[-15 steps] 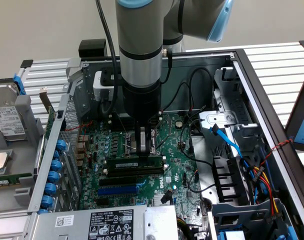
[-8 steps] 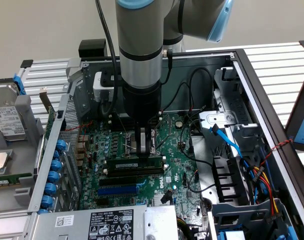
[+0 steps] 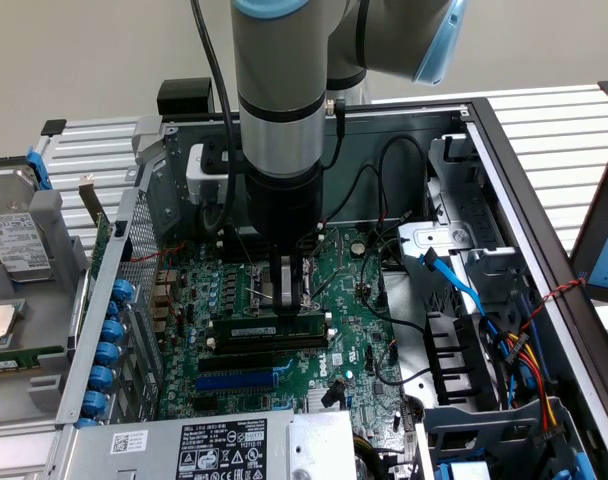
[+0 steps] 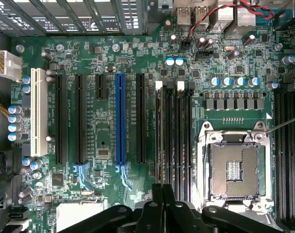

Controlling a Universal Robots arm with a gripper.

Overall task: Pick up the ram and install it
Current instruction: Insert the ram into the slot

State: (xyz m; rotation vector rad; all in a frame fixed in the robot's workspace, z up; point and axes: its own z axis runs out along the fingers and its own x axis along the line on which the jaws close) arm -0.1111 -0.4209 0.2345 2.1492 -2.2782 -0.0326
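Ram down at the slot, jaws shut and empty just above its top edge.

In the exterior view the gripper (image 3: 290,296) stands straight over the motherboard (image 3: 359,300) inside the open computer case (image 3: 484,160). The ram (image 3: 268,327) sits on edge right at its 6 o'clock, white label facing us, lying along a memory slot. A bare black slot (image 3: 269,345) is just beside the stick at 6 o'clock, and the blue expansion slot (image 3: 236,381) is further out at 7. The jaws look shut tight on nothing, just above the stick's upper edge, and from the wrist there's barely a slit between them above the memory slots (image 4: 172,131). My read: the pickup is done and the stick is lined up in its slot. Whether it's pressed fully home and latched, I can't tell.
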